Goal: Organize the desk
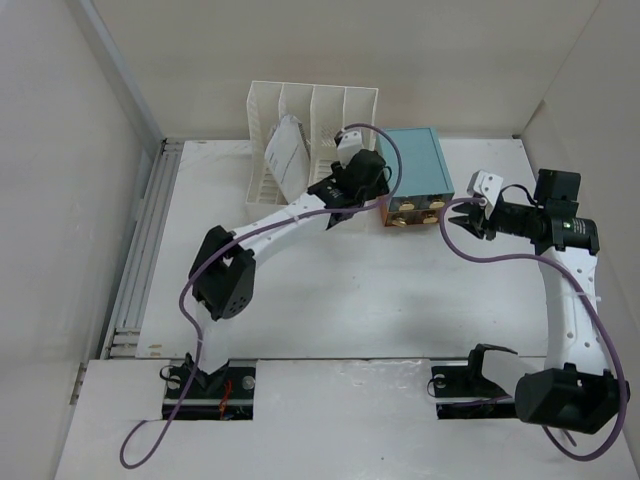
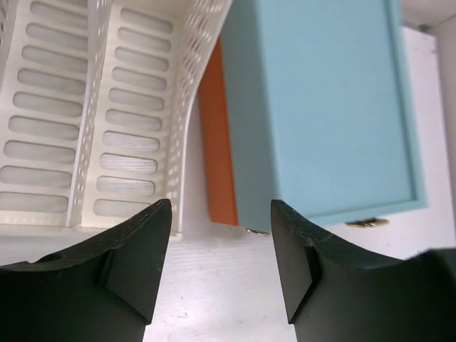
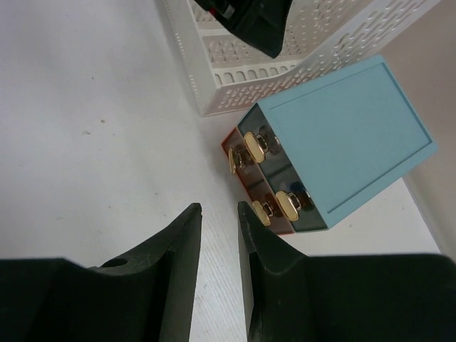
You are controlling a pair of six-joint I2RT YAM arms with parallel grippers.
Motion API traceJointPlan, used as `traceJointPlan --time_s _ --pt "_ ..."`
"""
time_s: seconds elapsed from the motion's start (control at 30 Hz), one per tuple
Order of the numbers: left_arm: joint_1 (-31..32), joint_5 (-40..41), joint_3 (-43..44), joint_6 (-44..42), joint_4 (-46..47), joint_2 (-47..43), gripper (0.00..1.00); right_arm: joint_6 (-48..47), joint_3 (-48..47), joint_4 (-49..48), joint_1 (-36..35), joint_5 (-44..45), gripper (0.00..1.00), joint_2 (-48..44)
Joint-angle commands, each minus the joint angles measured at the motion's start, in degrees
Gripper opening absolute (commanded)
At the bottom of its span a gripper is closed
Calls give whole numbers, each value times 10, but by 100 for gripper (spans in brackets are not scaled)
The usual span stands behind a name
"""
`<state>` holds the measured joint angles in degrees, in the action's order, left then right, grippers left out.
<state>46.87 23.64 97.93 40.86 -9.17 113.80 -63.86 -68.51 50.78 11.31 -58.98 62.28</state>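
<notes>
White-linked left arm (image 1: 285, 214) and right arm (image 1: 570, 300) — black joints, matte black jaws, looping purple cables (image 1: 181, 298)

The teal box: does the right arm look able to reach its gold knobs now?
Probably yes. The right gripper sits just short of the knobs on the teal box, with a loop of purple cable between them in the top view.

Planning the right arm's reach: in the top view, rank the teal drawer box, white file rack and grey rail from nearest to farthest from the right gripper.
From the right gripper:
1. teal drawer box, just to its left and slightly farther back.
2. white file rack, beyond the box, toward the back wall.
3. grey rail, along the left edge of the desk.
</notes>
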Motion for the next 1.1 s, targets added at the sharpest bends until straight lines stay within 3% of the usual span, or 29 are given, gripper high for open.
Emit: traceJointPlan --time_s 0.0,0.07,0.13,0.17,0.2,0.23,0.4,0.43,0.47,0.5,0.57,0.63,0.8,1.07 --pt "22 22 -11 -27 9 -79 55 -12 -8 9 5 -32 32 -1" --pt "37 36 -50 -43 20 -117 54 -12 -8 9 5 -32 32 -1" --pt "42 67 -123 -48 41 -197 46 -12 -8 9 10 -32 32 -1" --pt "42 78 -153 -48 50 -229 41 -12 -8 2 10 -32 43 4" --pt "42 90 -184 -48 61 -261 30 0 -8 -6 10 -32 59 4" --pt "24 118 -216 -48 81 -325 0 0 -2 -6 16 -32 67 4" --pt "-103 128 -428 -39 167 -500 0 36 10 -48 21 -32 88 4" --pt "-125 120 -446 -39 176 -519 0 36 16 -53 21 -32 88 -1" --pt "-166 98 -459 -39 192 -547 12 43 16 -53 21 -32 88 -1" --pt "-181 98 -477 -46 198 -553 48 43 16 -63 21 -32 88 -7" --pt "-206 92 -477 -46 198 -536 62 49 22 -68 27 -32 88 -7" --pt "-234 73 -471 -31 191 -504 66 49 22 -68 27 -32 88 -7" --pt "-283 15 -447 -24 203 -389 66 49 22 -63 32 -32 88 -1" --pt "-379 -97 -402 -37 227 -285 64 49 22 -63 37 -32 88 4"
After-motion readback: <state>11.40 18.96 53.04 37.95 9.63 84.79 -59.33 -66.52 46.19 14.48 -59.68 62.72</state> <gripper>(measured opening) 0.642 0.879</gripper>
